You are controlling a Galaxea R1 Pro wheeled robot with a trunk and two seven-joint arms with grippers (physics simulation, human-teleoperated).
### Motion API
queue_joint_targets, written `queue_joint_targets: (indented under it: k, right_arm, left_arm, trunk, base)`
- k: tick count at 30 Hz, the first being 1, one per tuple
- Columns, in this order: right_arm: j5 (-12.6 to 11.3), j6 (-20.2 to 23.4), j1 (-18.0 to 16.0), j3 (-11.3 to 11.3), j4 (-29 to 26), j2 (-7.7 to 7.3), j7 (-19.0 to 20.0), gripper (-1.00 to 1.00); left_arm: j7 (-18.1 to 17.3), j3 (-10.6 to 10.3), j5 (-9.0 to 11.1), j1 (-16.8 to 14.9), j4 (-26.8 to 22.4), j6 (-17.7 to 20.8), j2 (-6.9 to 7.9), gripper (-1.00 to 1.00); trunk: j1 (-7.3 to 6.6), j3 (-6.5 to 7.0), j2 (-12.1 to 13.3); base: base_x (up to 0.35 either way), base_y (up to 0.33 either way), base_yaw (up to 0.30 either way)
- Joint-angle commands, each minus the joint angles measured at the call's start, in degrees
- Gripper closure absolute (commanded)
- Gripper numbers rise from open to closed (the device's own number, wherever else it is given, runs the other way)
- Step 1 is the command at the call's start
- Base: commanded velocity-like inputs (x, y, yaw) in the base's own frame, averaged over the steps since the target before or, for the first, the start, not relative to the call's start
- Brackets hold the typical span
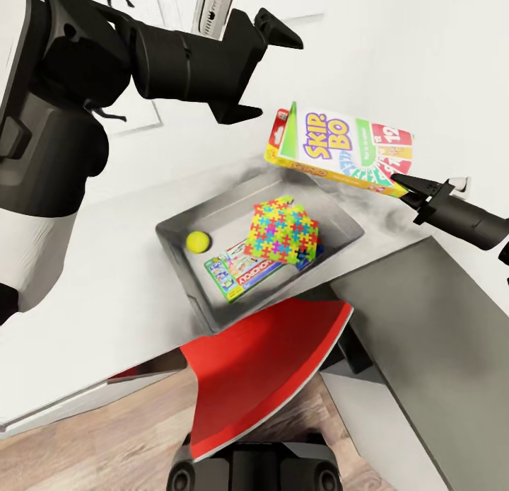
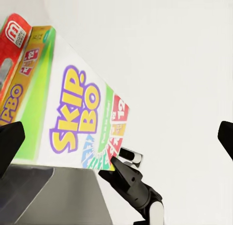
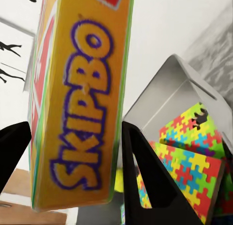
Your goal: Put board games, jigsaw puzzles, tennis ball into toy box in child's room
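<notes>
Flat yellow-green-red Skip-Bo board game box (image 1: pixel 339 150) is in the air, tilted, above the far right corner of the shallow light grey toy box (image 1: pixel 185 254), not touching it. Right gripper (image 1: pixel 408 185) has it clamped at the box's lower right edge; in the right wrist view the two black fingers (image 3: pixel 145 171) sit either side of the yellow spine, closed onto it. Right arm comes in low from the right, forearm roughly level, pointing left toward the bin. The bin sits on the pale grey desk top (image 1: pixel 92 314) and holds a small yellow-green tennis ball (image 1: pixel 198 242) near its left wall, a green-white-red Monopoly box (image 1: pixel 237 273) lying flat, and multicoloured jigsaw sheets (image 1: pixel 283 230) stacked over the Monopoly box's far end; a blue edge shows just under the sheets on the right. Left gripper (image 1: pixel 251 66) is raised well above the desk, up left of the Skip-Bo box, fingers spread wide with nothing between them; left arm is bent high, elbow near the head camera. Dark grey desk section (image 1: pixel 431 335) on the right; red chair below the desk edge.
</notes>
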Motion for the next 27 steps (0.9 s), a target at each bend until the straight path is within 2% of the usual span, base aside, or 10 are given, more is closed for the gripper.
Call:
queue_joint_targets:
  k: [1,13,20,27]
  right_arm:
    - [-0.2,0.3,0.0,-0.1,0.0,-0.12,0.3,1.0]
    - [-0.1,0.4,0.0,0.0,0.0,-0.65,0.3,1.0]
    - [-0.1,0.7,0.0,0.1,0.0,-0.77,0.0,1.0]
    - [-0.1,3.6,0.0,0.1,0.0,-1.25,0.0,1.0]
  left_arm:
    - [0.2,0.0,0.2,-0.1,0.0,0.2,0.01,-1.0]
    - [0.2,0.0,0.2,-0.1,0.0,0.2,0.01,-1.0]
    - [0.2,-0.1,0.2,0.0,0.0,0.2,0.01,-1.0]
    - [0.2,-0.2,0.2,-0.1,0.0,0.2,0.01,-1.0]
  trunk:
    - [0.03,-0.06,-0.1]
    - [0.03,0.12,-0.1]
    - [0.03,0.14,-0.1]
    - [0.03,0.14,-0.1]
  base:
    - [0.0,0.0,0.281]
    - [-0.025,-0.01,0.243]
    - [-0.204,-0.09,0.067]
    - [-0.231,-0.111,0.019]
